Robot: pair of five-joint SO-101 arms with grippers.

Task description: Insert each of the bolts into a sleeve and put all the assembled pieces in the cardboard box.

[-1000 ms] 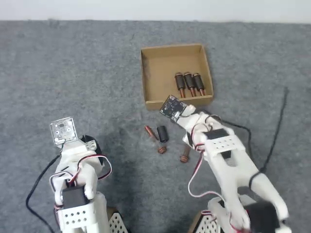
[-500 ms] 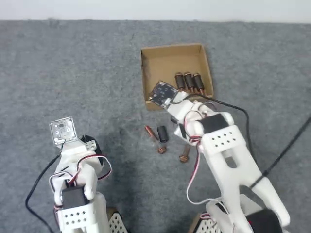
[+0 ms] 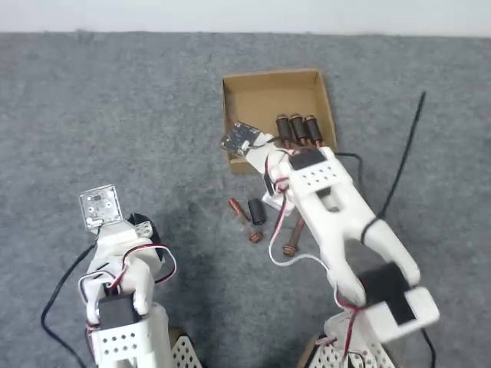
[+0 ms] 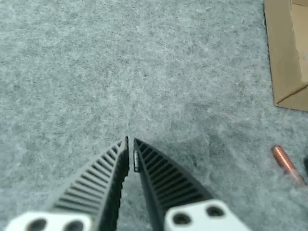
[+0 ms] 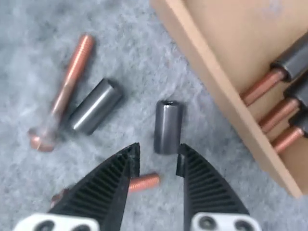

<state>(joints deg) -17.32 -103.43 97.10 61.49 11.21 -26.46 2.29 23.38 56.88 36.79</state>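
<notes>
**right gripper open over a loose sleeve, three pieces already boxed**

the grey felt worktop (image 3: 115,100) carries everything. the right arm (image 3: 337,215) stretches from the near edge towards the middle, ending just short of the box's near wall. the left arm (image 3: 123,261) sits folded by the near edge, on the left side, well apart from the parts.

the cardboard box (image 3: 227,115) lies towards the far edge, about mid-width. three assembled pieces (image 3: 298,130) lie side by side against its right wall, dark sleeves to the far side, copper shafts pointing at the near wall.

the right gripper (image 5: 158,151) is released, jaws spread, and the near end of one dark sleeve (image 5: 168,126) lies between the tips; whether they touch it cannot be told. a second sleeve (image 5: 95,113) lies just beside, angled away, on the worktop between the box and the near edge. a copper bolt (image 5: 65,96) lies alongside that second sleeve, head towards the near edge. another bolt (image 5: 139,183) lies partly under one finger (image 5: 110,183).

the left gripper (image 4: 131,142) is clenched on nothing, tips together above bare felt.
</notes>
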